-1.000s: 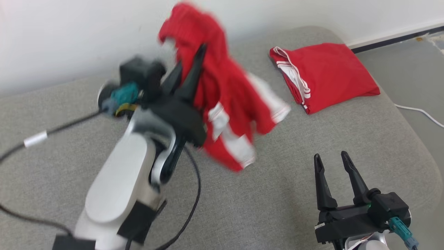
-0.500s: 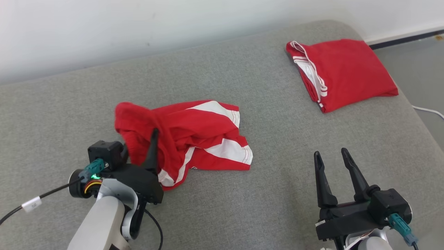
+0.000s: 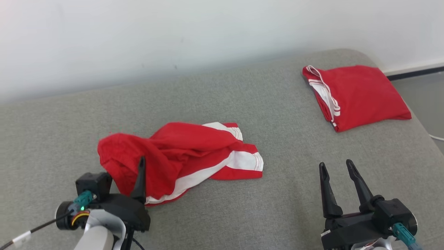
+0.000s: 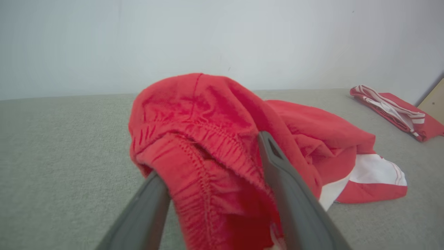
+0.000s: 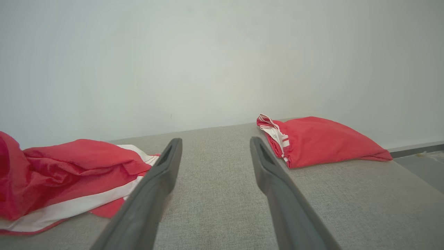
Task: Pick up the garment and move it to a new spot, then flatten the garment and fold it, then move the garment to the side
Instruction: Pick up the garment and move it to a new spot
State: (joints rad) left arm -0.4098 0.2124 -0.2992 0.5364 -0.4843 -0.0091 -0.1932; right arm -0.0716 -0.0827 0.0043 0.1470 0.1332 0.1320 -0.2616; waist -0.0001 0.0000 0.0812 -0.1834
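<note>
Crumpled red shorts with white stripes lie mid-seat on a grey woven cushion. The left gripper has its fingers spread, with the gathered elastic waistband bunched between them. The right gripper, spread and empty, hovers over bare cushion. A folded red garment rests near the rounded far-right corner.

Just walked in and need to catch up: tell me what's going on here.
The left gripper is open at the waistband of the crumpled garment, cloth bunched between its jaws. The garment lies unflattened on the grey cushion. The right gripper hovers open and empty to its right. A folded garment sits at the far right corner.
</note>
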